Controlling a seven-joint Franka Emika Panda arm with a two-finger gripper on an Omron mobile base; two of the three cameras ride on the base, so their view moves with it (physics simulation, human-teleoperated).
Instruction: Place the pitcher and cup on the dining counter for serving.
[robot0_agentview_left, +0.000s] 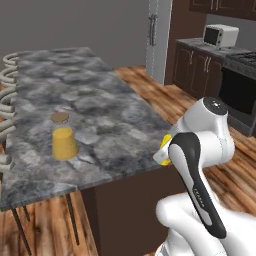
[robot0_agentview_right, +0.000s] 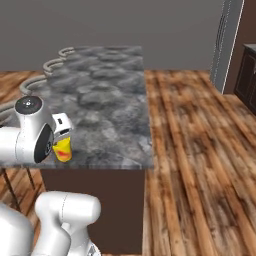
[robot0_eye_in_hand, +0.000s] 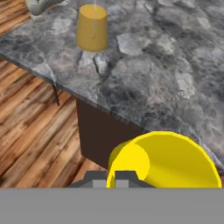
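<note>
The pitcher (robot0_agentview_left: 64, 139), an orange-yellow cone with a clear neck and a brown lid, stands upright on the grey marbled dining counter (robot0_agentview_left: 100, 100), near its left side. In the hand view the pitcher (robot0_eye_in_hand: 92, 27) is ahead at the top. The yellow cup (robot0_eye_in_hand: 162, 158) fills the bottom of that view, and my gripper (robot0_eye_in_hand: 111, 179) is shut on its rim. The cup (robot0_agentview_right: 63, 149) hangs at the near edge of the dining counter (robot0_agentview_right: 105, 95), under my gripper (robot0_agentview_right: 62, 131). A sliver of the cup (robot0_agentview_left: 165, 142) shows beside my arm.
Thin metal stools (robot0_agentview_left: 7, 100) line the counter's far long side, and their curved backs (robot0_agentview_right: 54, 63) show above the top. A tall fridge (robot0_agentview_left: 158, 35), dark cabinets with a microwave (robot0_agentview_left: 220, 35) and an oven (robot0_agentview_left: 239, 90) stand to the right across the wood floor (robot0_agentview_right: 200, 150).
</note>
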